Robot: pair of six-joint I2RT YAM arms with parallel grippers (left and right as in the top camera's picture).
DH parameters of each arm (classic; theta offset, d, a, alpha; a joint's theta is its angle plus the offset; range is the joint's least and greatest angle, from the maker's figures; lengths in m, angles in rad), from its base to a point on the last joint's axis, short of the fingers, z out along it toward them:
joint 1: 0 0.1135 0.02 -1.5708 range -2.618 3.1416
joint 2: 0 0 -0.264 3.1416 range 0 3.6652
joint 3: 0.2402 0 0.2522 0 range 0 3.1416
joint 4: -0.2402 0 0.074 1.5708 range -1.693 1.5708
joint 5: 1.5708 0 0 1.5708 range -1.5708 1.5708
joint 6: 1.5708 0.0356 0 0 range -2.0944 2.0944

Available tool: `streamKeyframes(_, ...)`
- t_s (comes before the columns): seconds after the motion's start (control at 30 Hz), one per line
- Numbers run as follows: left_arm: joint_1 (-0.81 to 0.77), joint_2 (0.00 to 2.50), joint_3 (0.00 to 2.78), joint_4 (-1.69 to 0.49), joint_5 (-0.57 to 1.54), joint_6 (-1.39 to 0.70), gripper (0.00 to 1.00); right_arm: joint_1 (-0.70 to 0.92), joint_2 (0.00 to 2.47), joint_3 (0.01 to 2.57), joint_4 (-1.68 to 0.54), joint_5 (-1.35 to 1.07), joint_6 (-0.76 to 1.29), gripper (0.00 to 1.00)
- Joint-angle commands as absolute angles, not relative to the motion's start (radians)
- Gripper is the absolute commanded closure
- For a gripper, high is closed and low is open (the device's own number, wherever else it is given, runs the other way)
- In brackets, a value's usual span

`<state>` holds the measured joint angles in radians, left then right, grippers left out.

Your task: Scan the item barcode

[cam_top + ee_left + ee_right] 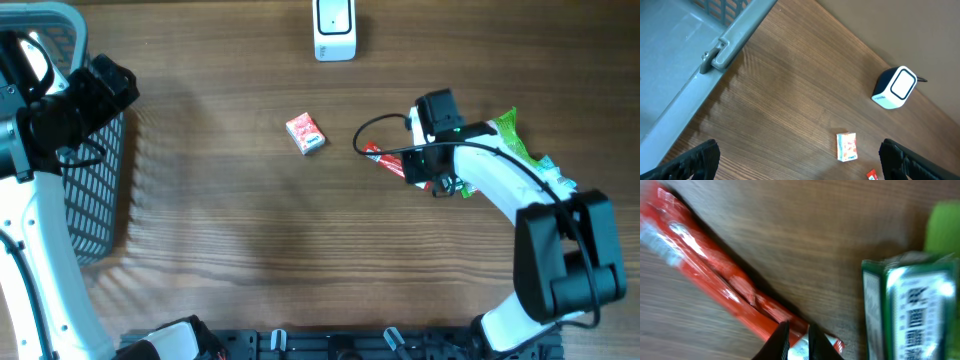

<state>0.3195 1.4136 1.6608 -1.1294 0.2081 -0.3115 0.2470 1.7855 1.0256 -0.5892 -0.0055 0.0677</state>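
Observation:
A long red packet (388,160) (715,275) lies on the wooden table, right of centre. My right gripper (425,180) (796,341) is down at its near end, its narrow jaws slightly open at the packet's red-and-white tip. A small red-and-white box (306,133) (847,147) lies flat near the table's middle. The white barcode scanner (334,28) (895,88) stands at the far edge. My left gripper (100,90) (802,167) hangs open beside the basket, with nothing between its fingers (695,160).
A grey mesh basket (95,200) (715,55) fills the left edge. Green packages (515,135) lie under and beside my right arm, and one green box (910,310) sits close to the right of the jaws.

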Motion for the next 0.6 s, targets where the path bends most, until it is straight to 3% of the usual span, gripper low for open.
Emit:
streamKeyframes(0.0,0.316,1.413,1.669,-1.127,0.22,-0.295,0.0,0.252,1.821,1.015,-0.603,-0.076,0.138,0.94)
streamKeyframes(0.1,0.316,1.413,1.669,-1.127,0.22,-0.295,0.0,0.253,1.804,1.015,-0.622,-0.216,0.129,0.91)
streamKeyframes(0.3,0.316,1.413,1.669,-1.127,0.22,-0.295,0.0,0.253,1.735,1.048,-0.663,-0.271,0.089,0.84)
streamKeyframes(0.43,0.316,1.413,1.669,-1.127,0.22,-0.295,0.0,0.253,1.659,1.121,-0.756,-0.256,-0.023,0.67)
streamKeyframes(0.53,0.316,1.413,1.669,-1.127,0.22,-0.295,0.0,0.253,1.618,1.141,-0.786,-0.257,-0.049,0.4)
streamKeyframes(0.57,0.316,1.413,1.669,-1.127,0.22,-0.295,0.0,0.253,1.616,1.141,-0.795,-0.255,-0.054,0.38)
